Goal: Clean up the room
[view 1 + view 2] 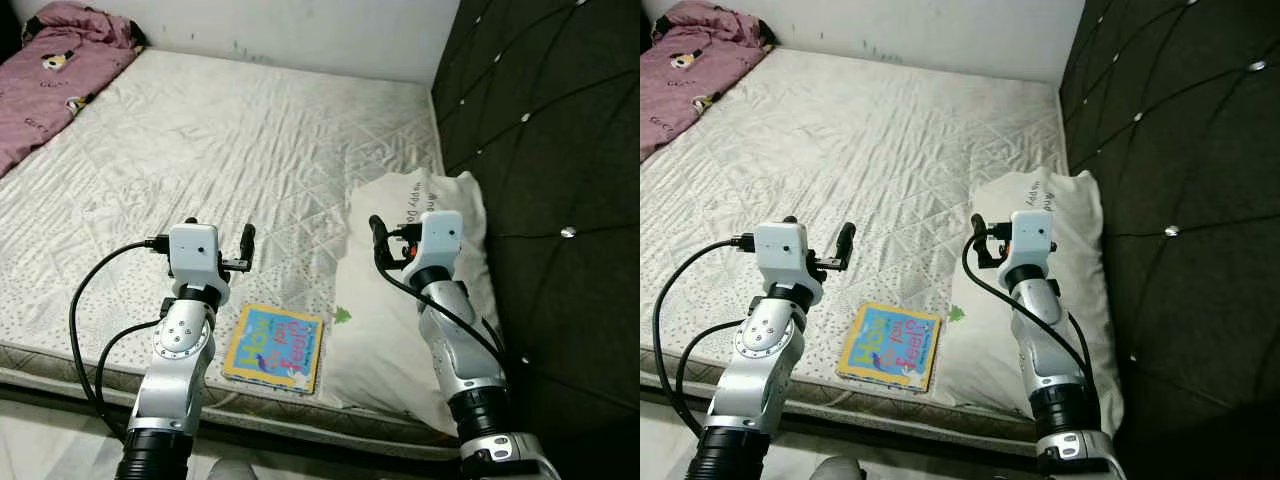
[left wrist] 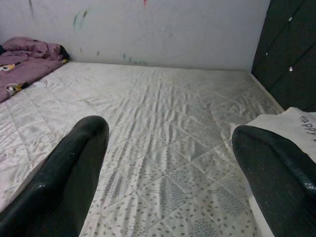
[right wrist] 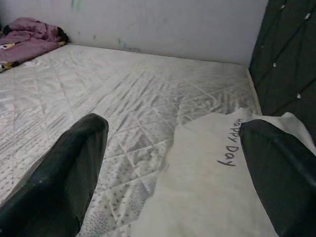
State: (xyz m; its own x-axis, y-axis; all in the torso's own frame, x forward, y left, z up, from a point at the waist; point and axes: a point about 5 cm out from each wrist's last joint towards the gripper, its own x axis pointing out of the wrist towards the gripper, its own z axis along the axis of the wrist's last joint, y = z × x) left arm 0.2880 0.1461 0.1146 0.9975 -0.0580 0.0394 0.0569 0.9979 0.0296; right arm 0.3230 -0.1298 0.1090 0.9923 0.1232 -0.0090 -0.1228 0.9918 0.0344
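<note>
A colourful picture book lies flat near the mattress's front edge, between my two arms. Beside it to the right lies a white pillow with printed lettering, against the dark headboard. A pink blanket is bunched at the far left corner of the bed. My left gripper hovers open above the mattress, just behind and left of the book. My right gripper is open over the pillow's inner edge. In the wrist views the black fingers stand wide apart with nothing between them.
A dark tufted headboard runs along the right side. A pale wall with faint scribbles closes the far end of the bed. The quilted mattress stretches wide between the blanket and the pillow.
</note>
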